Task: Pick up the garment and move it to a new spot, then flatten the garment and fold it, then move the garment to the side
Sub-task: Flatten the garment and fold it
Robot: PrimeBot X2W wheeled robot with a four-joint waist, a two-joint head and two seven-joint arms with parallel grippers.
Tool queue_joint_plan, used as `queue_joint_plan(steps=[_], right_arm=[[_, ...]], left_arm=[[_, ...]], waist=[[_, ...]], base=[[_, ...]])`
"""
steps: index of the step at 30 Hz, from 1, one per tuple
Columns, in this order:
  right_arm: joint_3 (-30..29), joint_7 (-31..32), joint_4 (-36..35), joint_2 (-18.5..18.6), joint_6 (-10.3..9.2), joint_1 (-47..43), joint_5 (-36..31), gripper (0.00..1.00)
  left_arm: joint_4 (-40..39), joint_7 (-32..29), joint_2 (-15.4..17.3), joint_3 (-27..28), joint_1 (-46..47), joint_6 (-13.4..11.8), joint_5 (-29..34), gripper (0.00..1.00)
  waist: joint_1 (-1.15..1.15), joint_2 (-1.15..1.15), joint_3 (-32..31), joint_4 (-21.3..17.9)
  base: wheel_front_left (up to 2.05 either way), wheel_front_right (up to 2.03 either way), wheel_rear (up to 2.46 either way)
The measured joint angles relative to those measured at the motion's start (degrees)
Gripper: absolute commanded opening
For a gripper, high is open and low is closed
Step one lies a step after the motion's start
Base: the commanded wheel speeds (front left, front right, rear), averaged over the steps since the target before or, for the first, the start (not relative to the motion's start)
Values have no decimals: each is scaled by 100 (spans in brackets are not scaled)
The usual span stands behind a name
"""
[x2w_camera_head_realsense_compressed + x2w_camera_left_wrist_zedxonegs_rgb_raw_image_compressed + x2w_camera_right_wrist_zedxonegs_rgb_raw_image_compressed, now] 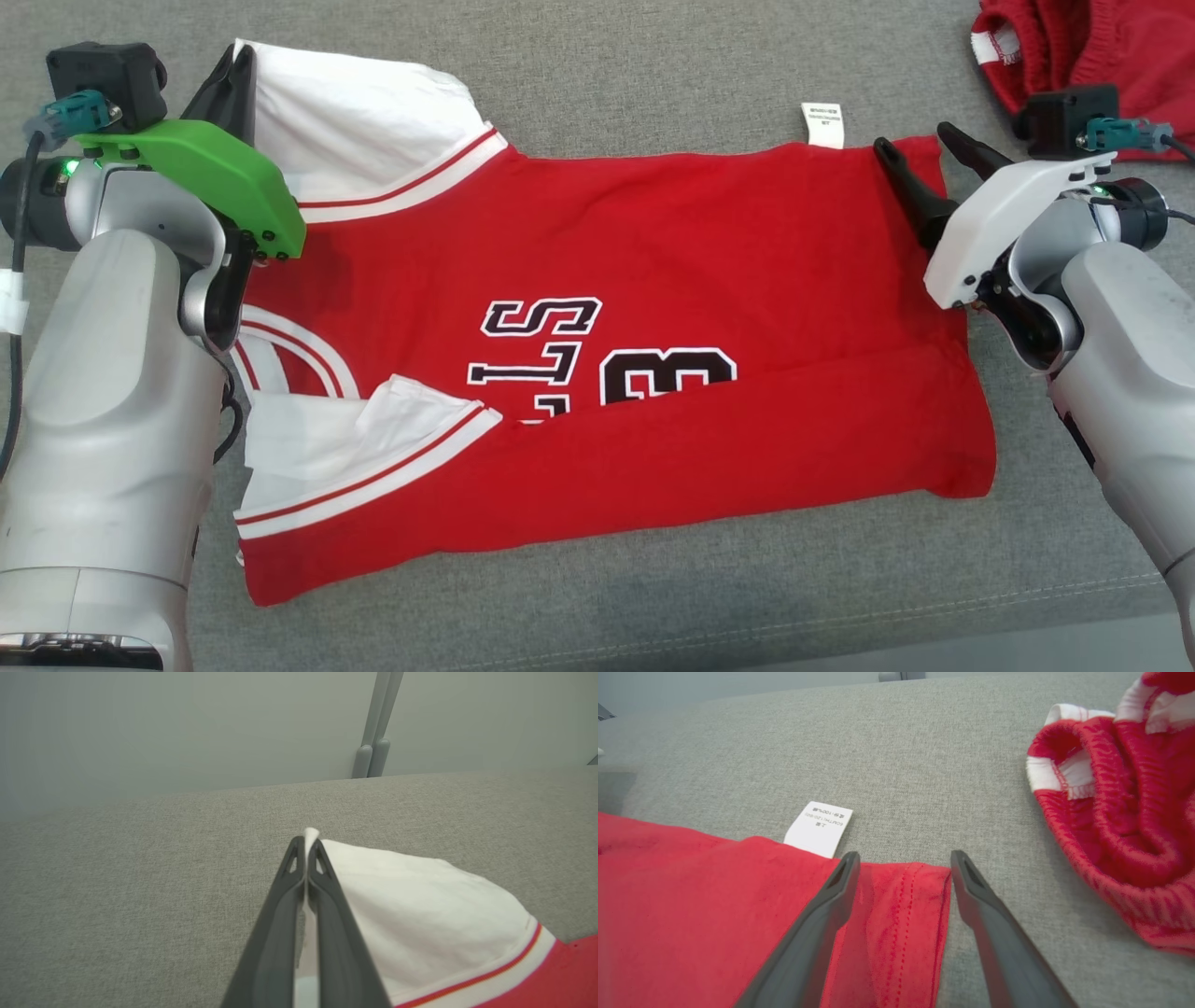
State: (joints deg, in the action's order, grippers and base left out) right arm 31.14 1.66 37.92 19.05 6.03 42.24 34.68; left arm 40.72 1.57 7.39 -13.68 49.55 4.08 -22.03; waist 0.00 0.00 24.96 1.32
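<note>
Red jersey with white sleeves [653, 252] lies flat on the grey fabric tabletop [653, 84]; left gripper [306, 847] pinches its far sleeve, right gripper [906, 858] gapes, straddling its far hem corner
</note>
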Motion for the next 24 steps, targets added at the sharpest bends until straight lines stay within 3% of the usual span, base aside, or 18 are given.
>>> queue_joint_plan(steps=[5,6,7,12,15,24], right_arm=[[21,58,154,-52,3,83,4,89],[29,86,197,-68,8,84,19,73],[34,99,237,-81,20,85,30,49],[37,99,388,-124,49,199,100,31],[38,23,407,-141,51,223,112,0],[53,-582,405,-265,54,226,110,0]], left_arm=[[18,29,0,0,0,3,-11,0],[18,32,0,0,0,5,-46,0],[20,33,1,1,0,21,-57,0],[53,49,38,5,1,44,-57,0],[49,112,58,59,1,48,-122,0],[-78,581,78,245,-268,102,-277,0]], waist=[[0,0,13,-22],[0,0,19,-25],[0,0,25,-26],[0,0,58,-23],[0,0,62,-20],[0,0,-75,-53]], base=[[0,0,0],[0,0,0],[0,0,0],[0,0,0],[0,0,0],[0,0,0]])
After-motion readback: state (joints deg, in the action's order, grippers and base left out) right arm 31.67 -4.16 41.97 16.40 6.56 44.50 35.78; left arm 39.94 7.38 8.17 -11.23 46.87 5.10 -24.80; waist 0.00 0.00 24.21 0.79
